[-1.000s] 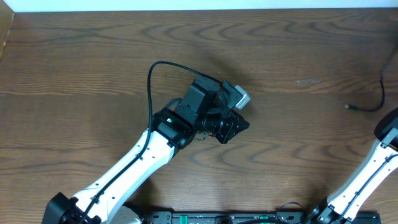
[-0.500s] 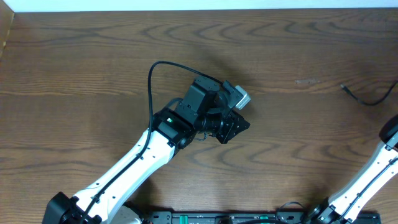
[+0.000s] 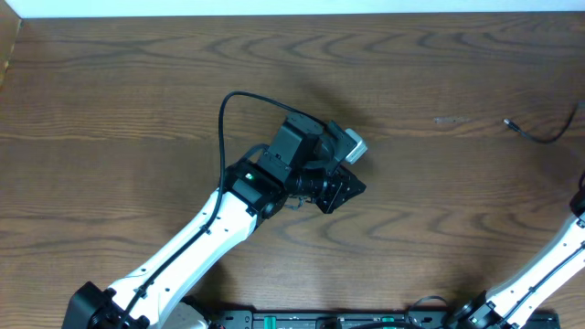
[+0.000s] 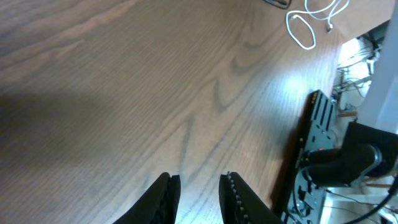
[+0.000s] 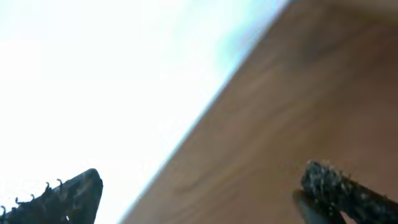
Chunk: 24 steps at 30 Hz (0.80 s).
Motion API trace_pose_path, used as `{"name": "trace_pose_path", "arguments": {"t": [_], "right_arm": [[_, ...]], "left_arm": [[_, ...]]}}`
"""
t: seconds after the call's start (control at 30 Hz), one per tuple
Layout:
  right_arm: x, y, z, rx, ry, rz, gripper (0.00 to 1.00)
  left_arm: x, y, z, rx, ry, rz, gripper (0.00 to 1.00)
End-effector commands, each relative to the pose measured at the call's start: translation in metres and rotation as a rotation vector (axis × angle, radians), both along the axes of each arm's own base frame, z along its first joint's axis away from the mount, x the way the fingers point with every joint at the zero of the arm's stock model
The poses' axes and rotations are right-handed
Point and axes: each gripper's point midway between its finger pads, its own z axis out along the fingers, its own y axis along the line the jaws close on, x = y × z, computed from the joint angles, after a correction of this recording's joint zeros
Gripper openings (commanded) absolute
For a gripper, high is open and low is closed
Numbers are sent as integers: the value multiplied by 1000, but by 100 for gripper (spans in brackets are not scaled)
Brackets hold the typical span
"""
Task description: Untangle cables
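At the table's (image 3: 110, 100) far right: black cord (image 3: 541, 137), thin and curved, plug end (image 3: 508, 123) toward the middle, tail running out past the right edge of the overhead view. Lies roughly left to right, sagging toward the robot's side at mid-length. Touches neither arm.

Left gripper (image 4: 199, 177): over bare wood mid-table, fingers (image 4: 169, 190) narrowly parted, pinching nothing. Sits well to the left of the black cord in the overhead view.

Right gripper (image 5: 200, 180): spread wide and empty, tips at opposite sides of its own blurred view. Out of the overhead view, save for the right arm (image 3: 558, 260) at the lower right corner. Stands much nearer the black cord than the left gripper, so probably the one to go for it: forward along the right edge, jaws set across the cord's line, not along it.

White cord (image 4: 310, 23): seen from the left wrist only, loosely looped with small plug ends, far ahead of the left fingers and off to their right, near the table edge. Cannot be placed in the overhead view. Appears to lie apart from the black cord, though no single view shows both.
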Motion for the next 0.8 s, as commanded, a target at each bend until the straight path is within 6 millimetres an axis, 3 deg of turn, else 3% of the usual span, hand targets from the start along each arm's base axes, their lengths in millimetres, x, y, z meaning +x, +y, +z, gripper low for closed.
{"name": "trace_pose_path", "arguments": {"t": [0.0,0.03,0.13,0.2,0.3,0.37,0.4,0.47,0.53,0.6,0.67,0.77], "right_arm": [[-10,29,-6,240,35,59,99],[-19,30,-27,186,133,42,99],[-30,37,-54,127,278,18,99],[-59,27,-87,76,516,-140,99],[-88,18,-106,-15,726,-305,99],[-78,24,-104,-53,712,-266,99],[-61,34,-98,-82,643,-159,99],[-14,77,-68,-164,352,222,99],[5,115,-35,-186,99,469,99],[11,135,-12,-116,-40,556,99],[9,149,-2,-44,-89,601,99],[-2,159,-17,62,19,577,99]], "left_arm": [[-6,-4,1,-16,13,-41,27],[-6,-4,1,-19,16,-44,26],[-12,-6,3,-37,34,-67,26],[-14,-6,3,-40,43,-74,26],[-16,-7,4,-47,52,-84,26],[-18,-8,5,-56,59,-94,26],[-18,-8,5,-56,58,-94,26],[-18,-8,5,-56,57,-94,26],[-18,-8,5,-56,58,-94,26],[-18,-8,5,-56,58,-94,26],[-19,-8,5,-56,59,-96,26],[-22,-10,5,-55,58,-106,26]]}}
